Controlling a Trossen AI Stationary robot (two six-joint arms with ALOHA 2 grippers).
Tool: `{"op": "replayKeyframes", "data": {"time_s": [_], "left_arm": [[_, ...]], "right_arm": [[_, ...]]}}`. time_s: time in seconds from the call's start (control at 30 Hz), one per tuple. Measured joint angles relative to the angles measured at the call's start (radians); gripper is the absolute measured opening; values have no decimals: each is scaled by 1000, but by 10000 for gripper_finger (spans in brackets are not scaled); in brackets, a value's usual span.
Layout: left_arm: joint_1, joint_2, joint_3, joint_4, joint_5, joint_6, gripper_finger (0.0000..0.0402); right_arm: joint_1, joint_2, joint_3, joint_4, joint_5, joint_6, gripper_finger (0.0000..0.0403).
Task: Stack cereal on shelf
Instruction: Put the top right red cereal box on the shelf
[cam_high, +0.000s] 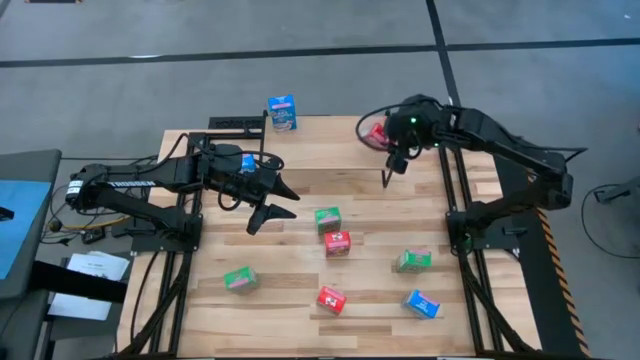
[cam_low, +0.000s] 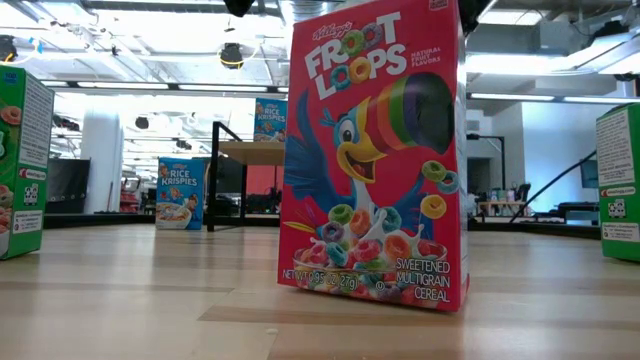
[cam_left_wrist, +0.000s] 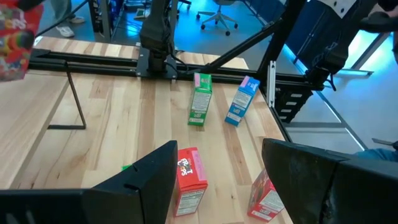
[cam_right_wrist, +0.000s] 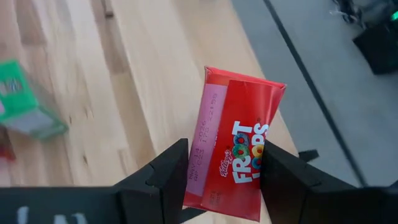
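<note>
The shelf stands along the table's far edge, its board on thin black legs. A blue cereal box stands upright on the shelf's left end. My right gripper hangs over the shelf's right end, shut on a red cereal box. My left gripper hovers open above the table's left middle, nothing between its fingers. Another blue box stands on the table left of the shelf, partly hidden behind my left arm. My right gripper pinches the red box between its two fingers, on two opposite sides at one end. The gripper slants down from the table's right side. The box sticks out ahead of the fingers, tilted and lifted clear of shelf and table.
Several loose boxes lie on the table's near half: green, red, green, green, red, blue. In the low view a loose red box stands upright and hides the shelf's middle.
</note>
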Motion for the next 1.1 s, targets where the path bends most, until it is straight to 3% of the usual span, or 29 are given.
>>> {"op": "replayKeyframes", "data": {"time_s": [0.33,0.7,1.1], "left_arm": [[0,0,0,0,-16,0,224],[0,0,0,0,-45,-1,224],[0,0,0,0,-48,20,224]], "right_arm": [[44,8,-1,-6,1,-258,194],[-26,25,0,13,-5,-317,194],[-159,41,55,69,-152,-317,194]]}}
